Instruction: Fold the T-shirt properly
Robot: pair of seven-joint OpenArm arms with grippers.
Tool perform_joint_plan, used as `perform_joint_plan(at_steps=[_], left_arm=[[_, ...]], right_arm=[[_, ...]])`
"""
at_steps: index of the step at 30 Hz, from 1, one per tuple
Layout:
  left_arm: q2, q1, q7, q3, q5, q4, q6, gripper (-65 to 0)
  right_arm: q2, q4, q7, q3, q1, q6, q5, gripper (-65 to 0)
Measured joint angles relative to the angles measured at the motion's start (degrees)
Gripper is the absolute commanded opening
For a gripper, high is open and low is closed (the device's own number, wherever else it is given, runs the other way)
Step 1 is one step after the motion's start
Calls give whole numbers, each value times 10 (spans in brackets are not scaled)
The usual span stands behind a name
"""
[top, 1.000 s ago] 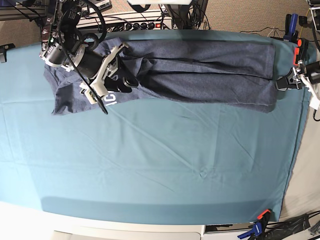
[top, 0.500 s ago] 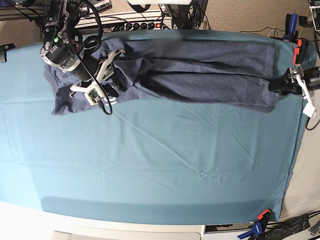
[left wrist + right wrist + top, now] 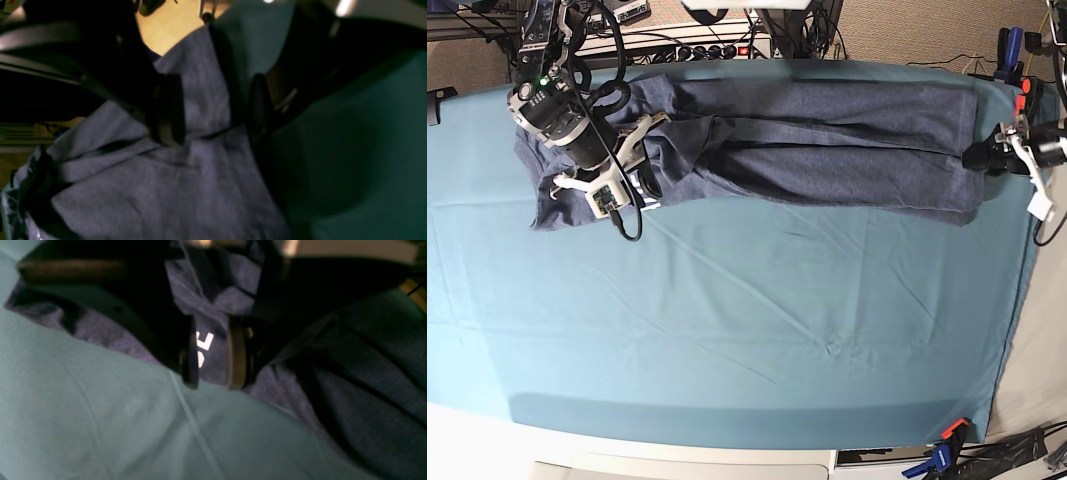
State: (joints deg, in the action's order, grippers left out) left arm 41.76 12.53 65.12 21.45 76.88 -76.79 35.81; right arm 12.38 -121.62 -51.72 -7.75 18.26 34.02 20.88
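Note:
The dark blue-grey T-shirt (image 3: 827, 140) lies in a long band along the far side of the teal table cloth (image 3: 747, 330). At its left end my right gripper (image 3: 640, 185) hovers part open above a bunched fold. In the right wrist view the right gripper (image 3: 212, 353) is part open above the T-shirt (image 3: 350, 356), with white lettering (image 3: 204, 343) showing between the fingers. At the band's right end sits my left gripper (image 3: 975, 160). Seen from the left wrist, that left gripper (image 3: 213, 110) is open, its fingers straddling the edge of the T-shirt (image 3: 186, 186).
Orange and blue clamps (image 3: 945, 445) (image 3: 1017, 60) hold the cloth at the table's right edge. Cables and a power strip (image 3: 707, 45) run behind the far edge. Wrinkled teal cloth covers the near half of the table.
My right arm has shifted a little toward the near edge, so the white lettering is now mostly covered. My left gripper has edged onto the shirt's right end.

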Motion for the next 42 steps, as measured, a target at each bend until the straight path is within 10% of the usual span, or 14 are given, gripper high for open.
perform_joint_plan(at_steps=[37,42], left_arm=[[-73,-13,-13,0,31,48,12,-331],[-73,-15,-11,0,24,48,11,-477]], right_arm=[[0,0,8,0,-16,0,15,-493],[0,0,8,0,-16,0,15,-493]])
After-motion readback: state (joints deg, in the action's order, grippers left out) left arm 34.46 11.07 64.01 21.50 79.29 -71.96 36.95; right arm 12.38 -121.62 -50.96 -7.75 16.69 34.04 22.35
